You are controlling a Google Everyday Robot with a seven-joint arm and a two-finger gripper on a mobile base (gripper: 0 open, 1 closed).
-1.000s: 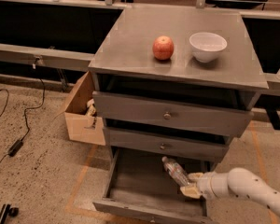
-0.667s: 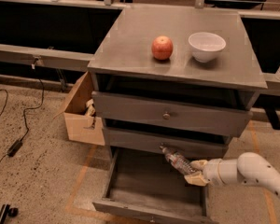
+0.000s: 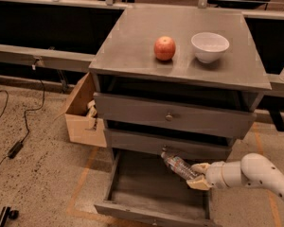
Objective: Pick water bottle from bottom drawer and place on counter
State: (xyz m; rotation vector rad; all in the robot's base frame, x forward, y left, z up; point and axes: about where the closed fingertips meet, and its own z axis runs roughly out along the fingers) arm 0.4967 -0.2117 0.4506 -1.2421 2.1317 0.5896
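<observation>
The bottom drawer is pulled out below two knobbed drawers. The clear ribbed water bottle is tilted, cap end up and to the left near the middle drawer's front. My gripper is shut on the bottle's lower end and holds it above the drawer's right side. My white arm comes in from the right. The grey counter tops the cabinet.
A red apple and a white bowl stand on the counter. An open cardboard box sits on the floor left of the cabinet. A cable lies on the floor at the left.
My gripper has risen with the water bottle, lifting it off the drawer floor and up toward the middle drawer's front.
</observation>
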